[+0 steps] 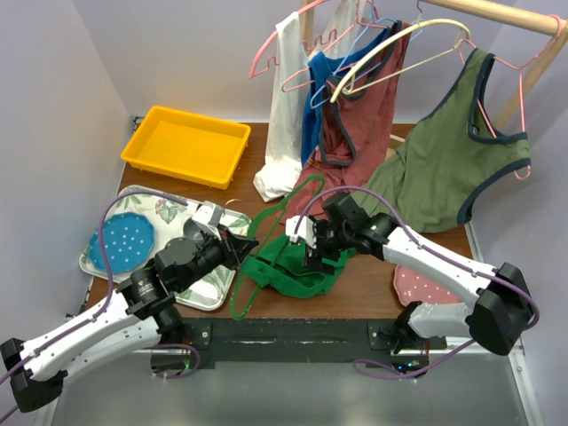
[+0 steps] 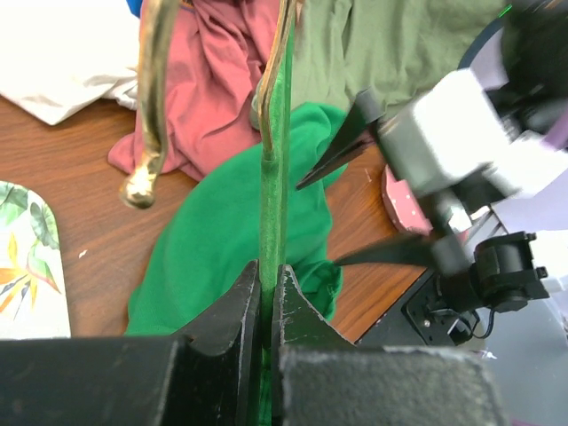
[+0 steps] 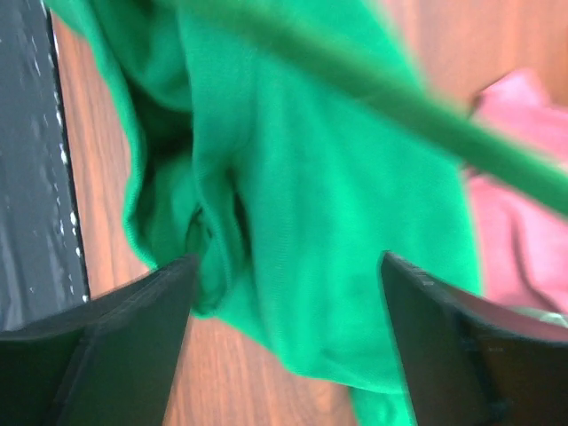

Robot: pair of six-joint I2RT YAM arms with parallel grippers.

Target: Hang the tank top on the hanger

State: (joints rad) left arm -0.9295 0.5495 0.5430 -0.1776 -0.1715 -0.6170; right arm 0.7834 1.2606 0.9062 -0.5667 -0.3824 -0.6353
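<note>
Green tank top [image 1: 297, 271] bunched, plain; left claw [image 2: 269, 275] pinches hanger [image 2: 275, 160]

No legible text or labels anywhere.

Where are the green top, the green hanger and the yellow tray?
green top [image 1: 302, 284], overhead view, crumpled middle.
green hanger [image 2: 273, 213], left wrist view, straight bar.
yellow tray [image 1: 182, 146], overhead view, bare floor.

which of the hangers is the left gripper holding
The thin dark-green hanger, pinched in the shut left gripper. The cream hanger and the pink hangers are up at the wooden rail, away from both grippers.
</note>
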